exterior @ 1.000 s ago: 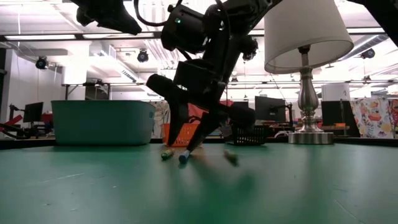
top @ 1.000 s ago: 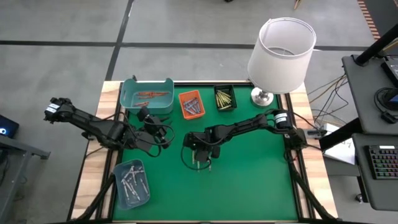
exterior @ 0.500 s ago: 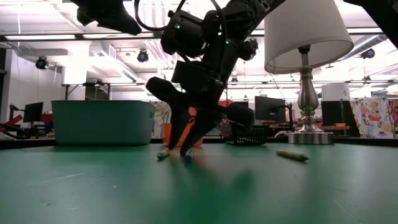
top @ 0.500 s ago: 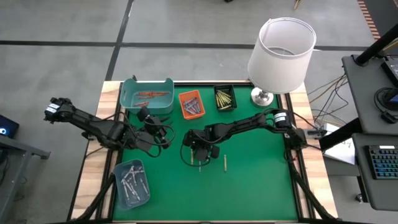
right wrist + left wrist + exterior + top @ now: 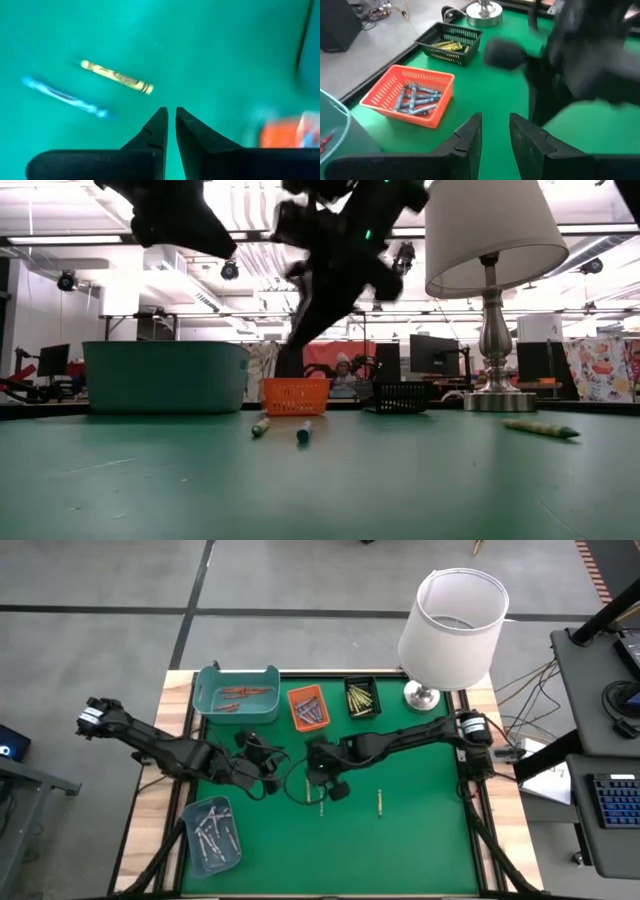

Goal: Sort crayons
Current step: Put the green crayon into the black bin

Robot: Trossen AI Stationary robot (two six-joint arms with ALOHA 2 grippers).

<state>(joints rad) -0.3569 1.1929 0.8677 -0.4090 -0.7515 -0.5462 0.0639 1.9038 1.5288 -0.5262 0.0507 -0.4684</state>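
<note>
Plainly the right gripper point(image 5: 171, 117) is clenched on nothing; blue crayon point(image 5: 65, 96) blurred.

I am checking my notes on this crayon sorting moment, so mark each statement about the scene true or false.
1. The orange tray holds blue crayons. True.
2. The right end effector grips a yellow-green crayon. False: nothing sits between its nearly closed fingers, and the yellow-green crayon lies on the mat beyond them.
3. Three loose crayons lie on the green mat. True in the low view: two near the middle, one off toward the lamp.
4. The teal tray is empty. False: it holds red crayons.
5. The black tray holds yellow-green crayons. True.
</note>
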